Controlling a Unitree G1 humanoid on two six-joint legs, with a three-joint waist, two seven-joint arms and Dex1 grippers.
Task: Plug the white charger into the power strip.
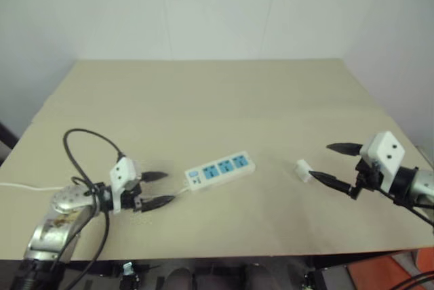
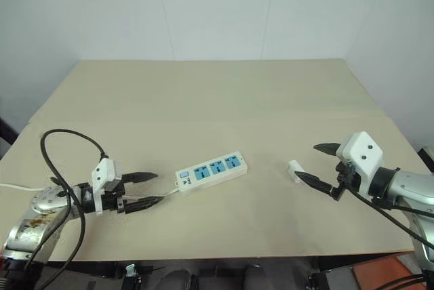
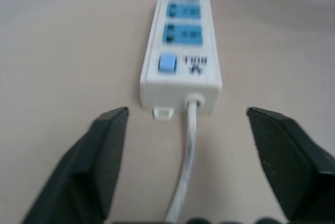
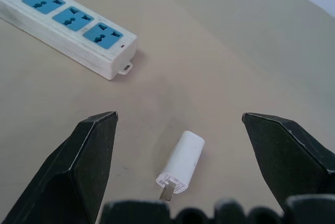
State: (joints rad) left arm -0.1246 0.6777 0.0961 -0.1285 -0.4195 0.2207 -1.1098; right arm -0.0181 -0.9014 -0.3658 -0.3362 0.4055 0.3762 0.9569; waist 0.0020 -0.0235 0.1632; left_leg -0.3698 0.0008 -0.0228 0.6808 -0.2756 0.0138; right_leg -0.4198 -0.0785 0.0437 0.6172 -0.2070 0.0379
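Left eye view. A beige tabletop (image 1: 203, 93) carries the power strip (image 1: 220, 169), lying flat near the front centre with its three blue sockets facing up and its switch end toward the robot's left. The white charger (image 1: 302, 170) lies on its side well to the right of the strip, apart from it. The left gripper (image 1: 157, 189) sits just beside the strip's switch end, fingers apart and empty. The right gripper (image 1: 333, 164) sits just beside the charger, fingers apart, one above and one beside it, holding nothing.

Right eye view. The same layout; a thin white cord (image 2: 20, 185) runs off the tabletop's left edge.

Left wrist view. The two black fingers (image 3: 102, 156) stand wide apart, with the strip's cord running between them to the switch end, where a blue button (image 3: 167, 63) sits.

Right wrist view. The black fingers (image 4: 78, 166) stand wide apart. The charger lies on the tabletop between them, untouched, metal prongs (image 4: 167, 191) pointing toward the camera. The strip's far end lies well beyond it.
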